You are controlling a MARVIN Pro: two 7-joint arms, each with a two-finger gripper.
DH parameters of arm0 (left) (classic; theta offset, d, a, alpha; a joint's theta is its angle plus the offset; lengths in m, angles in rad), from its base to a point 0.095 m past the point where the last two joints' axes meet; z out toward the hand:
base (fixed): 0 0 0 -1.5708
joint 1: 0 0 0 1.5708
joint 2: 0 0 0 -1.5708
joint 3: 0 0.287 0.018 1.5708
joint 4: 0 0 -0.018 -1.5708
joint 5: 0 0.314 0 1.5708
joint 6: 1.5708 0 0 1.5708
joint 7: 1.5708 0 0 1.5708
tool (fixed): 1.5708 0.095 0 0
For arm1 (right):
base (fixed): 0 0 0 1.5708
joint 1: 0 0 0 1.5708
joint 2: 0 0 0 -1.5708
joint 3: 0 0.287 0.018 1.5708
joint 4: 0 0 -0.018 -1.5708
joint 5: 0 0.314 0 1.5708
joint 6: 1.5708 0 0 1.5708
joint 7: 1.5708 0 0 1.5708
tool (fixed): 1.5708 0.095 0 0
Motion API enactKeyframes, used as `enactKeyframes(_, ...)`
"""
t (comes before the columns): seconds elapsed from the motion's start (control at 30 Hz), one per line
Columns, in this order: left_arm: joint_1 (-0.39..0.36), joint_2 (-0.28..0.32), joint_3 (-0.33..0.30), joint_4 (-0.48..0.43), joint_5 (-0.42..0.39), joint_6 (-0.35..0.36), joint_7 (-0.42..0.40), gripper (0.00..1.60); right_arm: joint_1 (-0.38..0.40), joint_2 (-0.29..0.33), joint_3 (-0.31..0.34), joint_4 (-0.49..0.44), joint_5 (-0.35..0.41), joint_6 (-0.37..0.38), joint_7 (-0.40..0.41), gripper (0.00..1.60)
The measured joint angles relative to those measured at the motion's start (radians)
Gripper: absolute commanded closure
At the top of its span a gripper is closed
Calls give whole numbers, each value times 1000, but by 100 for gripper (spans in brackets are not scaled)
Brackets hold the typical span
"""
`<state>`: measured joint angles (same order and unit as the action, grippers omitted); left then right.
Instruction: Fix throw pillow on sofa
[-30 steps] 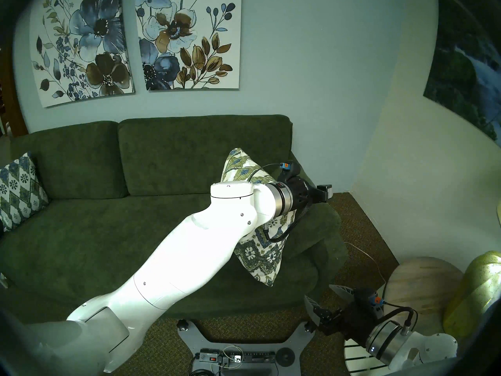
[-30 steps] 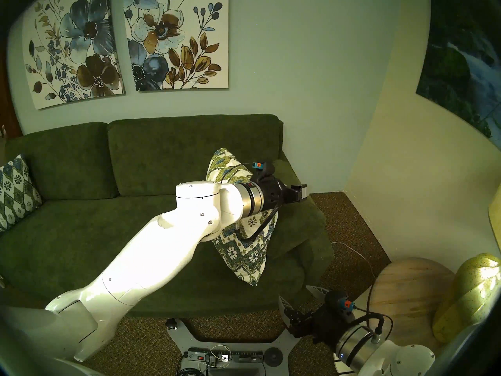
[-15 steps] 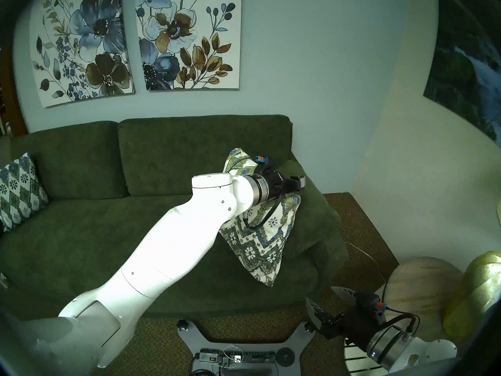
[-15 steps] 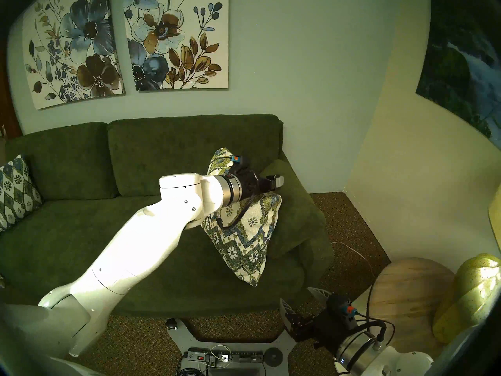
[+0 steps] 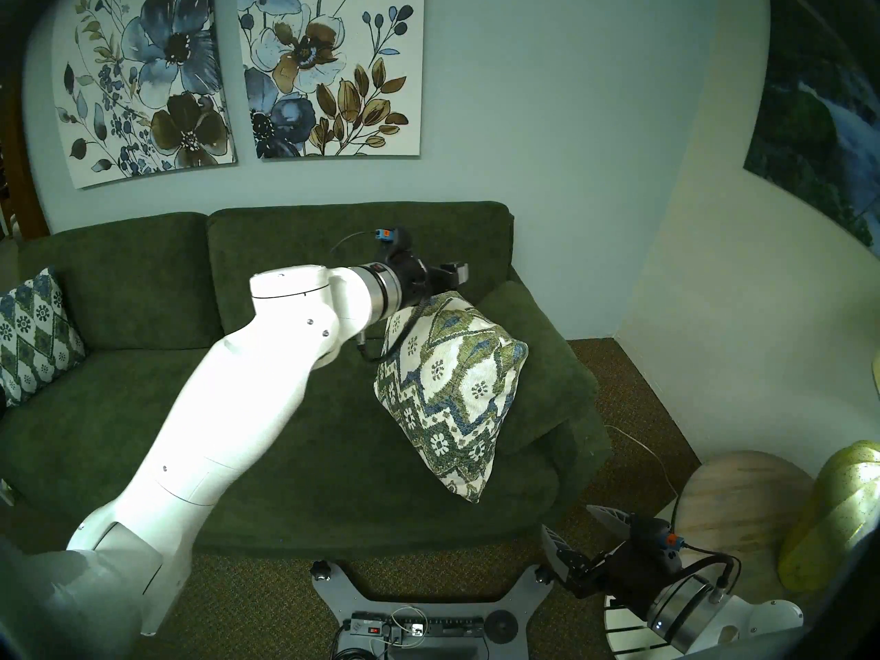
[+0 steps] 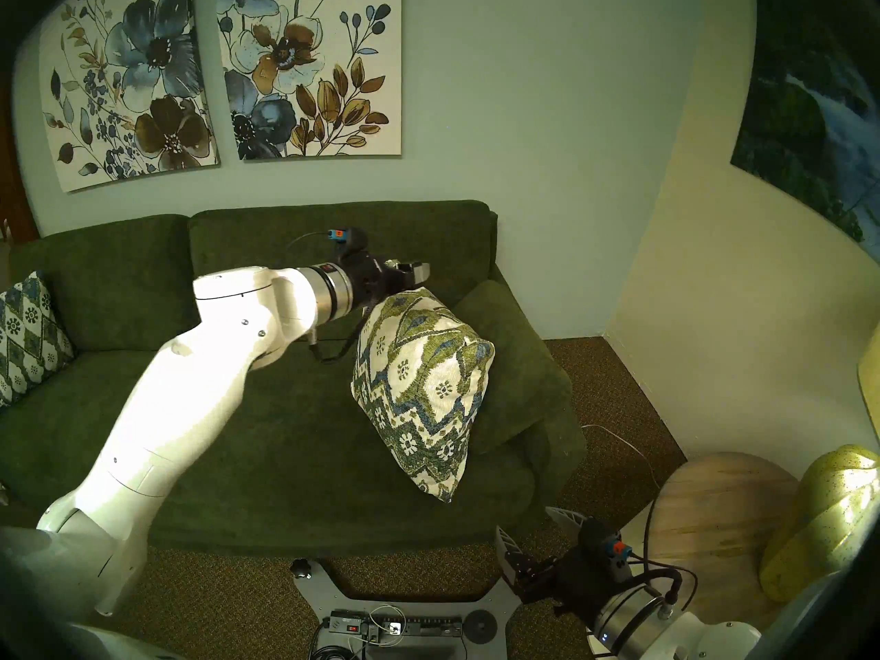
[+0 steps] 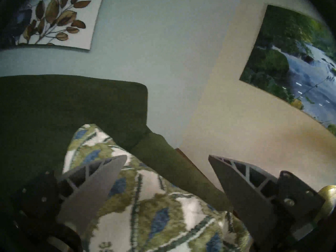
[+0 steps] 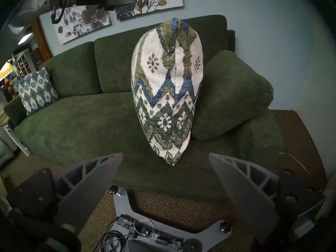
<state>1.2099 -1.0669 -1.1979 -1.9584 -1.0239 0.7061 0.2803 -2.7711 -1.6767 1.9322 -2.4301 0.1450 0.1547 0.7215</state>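
The throw pillow (image 5: 452, 397) (image 6: 424, 387) (image 8: 167, 93), cream with an olive and blue zigzag pattern, stands on one corner on the dark green sofa (image 5: 143, 406) (image 6: 119, 406) (image 8: 72, 122). It leans on the sofa's right arm cushion (image 5: 538, 359) (image 8: 232, 93). My left gripper (image 5: 455, 274) (image 6: 419, 271) (image 7: 167, 156) is open and empty, just above the pillow's top corner (image 7: 145, 200). My right gripper (image 5: 569, 518) (image 6: 526, 518) (image 8: 165, 153) is open and empty, low in front of the sofa, facing the pillow.
A darker diamond-lattice pillow (image 5: 33, 330) (image 8: 36, 89) leans at the sofa's left end. A round wooden table (image 5: 743, 502) and a yellow-green object (image 5: 828, 516) stand at the right. My base with a power strip (image 5: 414, 621) is on the carpet. A wall runs right of the sofa.
My left arm has drawn back to the left and up, from over the arm cushion to above the pillow's top. The pillow has not moved. The right arm barely moved.
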Motion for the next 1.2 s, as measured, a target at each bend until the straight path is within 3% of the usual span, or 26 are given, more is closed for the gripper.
enactKeyframes(0.37,146,137,-189,-48,33,66,-49,0,12,-8,-9,0,-8,1,-2,0)
enactKeyframes(0.7,288,259,-341,-45,22,98,-191,0,35,-18,-19,0,-32,36,-34,0)
enactKeyframes(0.93,385,330,-369,-38,14,61,-314,0,58,-27,-18,0,-44,64,-62,0)
enactKeyframes(1.2,463,393,-357,-34,39,-48,-446,0,78,-32,-17,0,-54,90,-82,0)
